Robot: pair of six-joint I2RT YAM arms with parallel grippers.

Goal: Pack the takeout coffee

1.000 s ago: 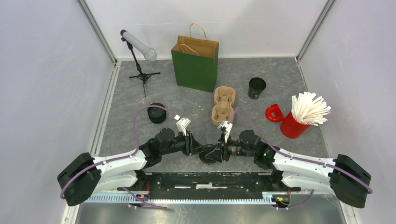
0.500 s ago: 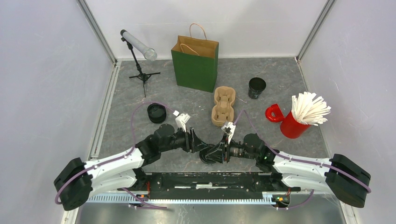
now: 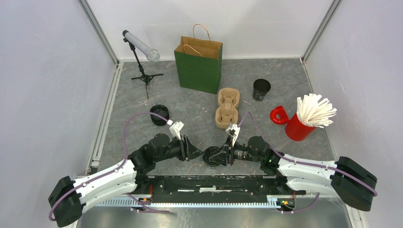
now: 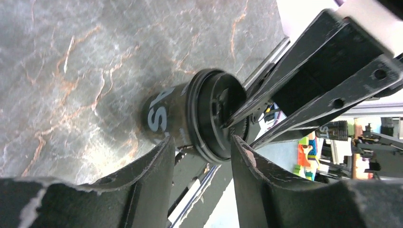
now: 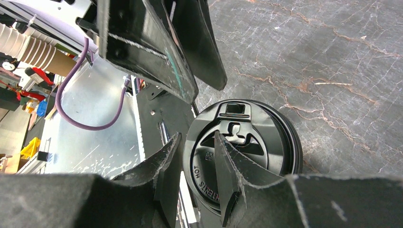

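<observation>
The takeout coffee point(image 3: 211, 157), a black cup with a black sip lid, sits at the table's near edge between both arms. My right gripper point(image 3: 218, 156) is shut on the lid's rim. In the right wrist view one finger lies across the lid point(image 5: 256, 142) and the other outside the rim, with the right gripper point(image 5: 197, 137) pinching there. My left gripper point(image 3: 196, 153) stands open just left of the cup. In the left wrist view the cup point(image 4: 164, 116) lies just past the left gripper point(image 4: 202, 142), whose fingertips point(image 4: 161, 156) flank the lid's edge without gripping it.
A cardboard cup carrier point(image 3: 227, 107) lies mid-table before a green paper bag point(image 3: 199, 64). A lidless black cup point(image 3: 261, 89) stands to the right. A squat black round piece point(image 3: 158, 114) is at the left. A red mug point(image 3: 295, 128) of white sticks and a tripod point(image 3: 142, 71) flank them.
My left arm has pulled back to the left, off the cup, and its jaws have spread. The right gripper keeps its hold on the lid, nearly still.
</observation>
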